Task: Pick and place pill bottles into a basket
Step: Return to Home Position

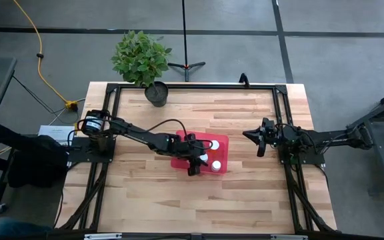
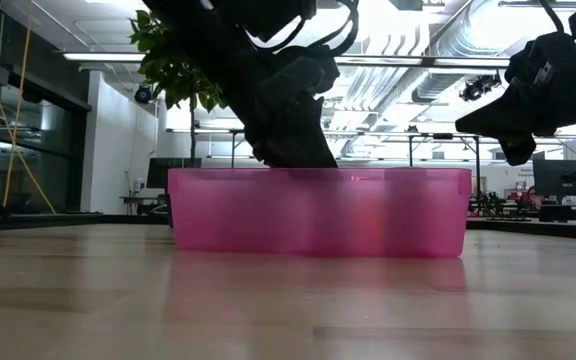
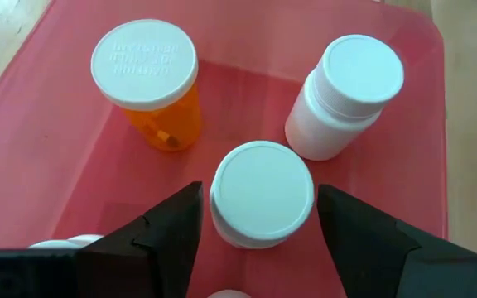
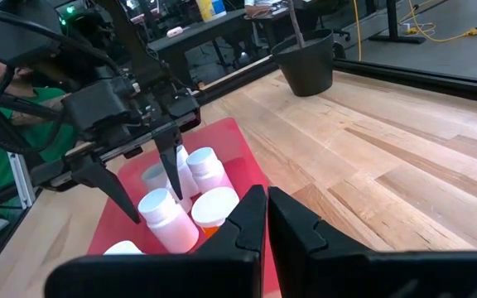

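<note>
counting bottles: inside the basket [image 3: 48, 108] the left wrist view shows the orange bottle [image 3: 151, 95] upper left, a white bottle [image 3: 346, 95] upper right, the centre bottle [image 3: 262, 194] mid-frame, plus slivers of two more caps at the bottom edge; a sixth i cannot confirm.
what's left: in the high view i see no bottle on the wood outside the basket, so i judge placing done and only parking the arm to go.
left arm: stretched from the left edge to frame centre in the high view, left gripper [image 1: 194, 165] hanging over the basket's lower half.
left jaws: spread, fingers [image 3: 172, 236] flanking the centre bottle, not pinching it as far as i can tell.
basket: centre of the high view, flat on the table [image 1: 145, 200].
right arm: folded at the right side, right gripper [image 4: 266, 223] well apart from the basket, jaws pressed together on nothing.
</note>
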You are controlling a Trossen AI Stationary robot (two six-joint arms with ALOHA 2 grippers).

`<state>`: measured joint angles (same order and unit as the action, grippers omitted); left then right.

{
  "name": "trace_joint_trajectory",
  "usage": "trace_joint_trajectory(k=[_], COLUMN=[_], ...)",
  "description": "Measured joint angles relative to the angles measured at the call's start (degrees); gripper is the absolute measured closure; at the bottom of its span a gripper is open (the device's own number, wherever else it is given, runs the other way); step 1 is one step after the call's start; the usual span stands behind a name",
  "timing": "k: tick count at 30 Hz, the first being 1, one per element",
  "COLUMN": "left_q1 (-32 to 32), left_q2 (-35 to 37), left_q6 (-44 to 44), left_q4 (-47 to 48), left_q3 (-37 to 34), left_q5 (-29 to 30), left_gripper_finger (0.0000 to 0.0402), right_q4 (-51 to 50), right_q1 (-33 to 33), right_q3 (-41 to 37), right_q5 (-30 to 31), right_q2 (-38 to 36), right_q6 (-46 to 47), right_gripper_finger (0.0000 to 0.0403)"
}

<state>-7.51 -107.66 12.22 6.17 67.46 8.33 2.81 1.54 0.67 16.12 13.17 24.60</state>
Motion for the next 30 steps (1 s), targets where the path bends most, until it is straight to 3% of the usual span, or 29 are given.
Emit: trace_joint_trajectory(k=[14,19,26,30], left_q1=[0.00,0.00,0.00,0.04], left_q2=[4.27,6.93,11.95,16.33], left_q6=[0.01,0.02,-0.69,-1.86], left_q4=[-0.22,-0.33,-0.41,0.06], left_q3=[0.00,1.54,6.36,6.00], left_q5=[-0.36,-3.29,-1.87,1.33], left_gripper_finger=[0.0138,0.0144,0.0200,0.0247], right_q4=[0.00,0.13,6.82,8.72], right_q1=[0.00,0.00,0.02,0.02], right_q3=[0.00,-0.01,-0.09,-0.09], right_q5=[0.00,-2.07,-11.21,-12.51], right_q2=[0.00,0.00,-0.20,-0.17], right_q6=[0.00,-1.73,-8.32,-10.64], right_gripper_finger=[0.0396,0.0396,0.0398,0.0401])
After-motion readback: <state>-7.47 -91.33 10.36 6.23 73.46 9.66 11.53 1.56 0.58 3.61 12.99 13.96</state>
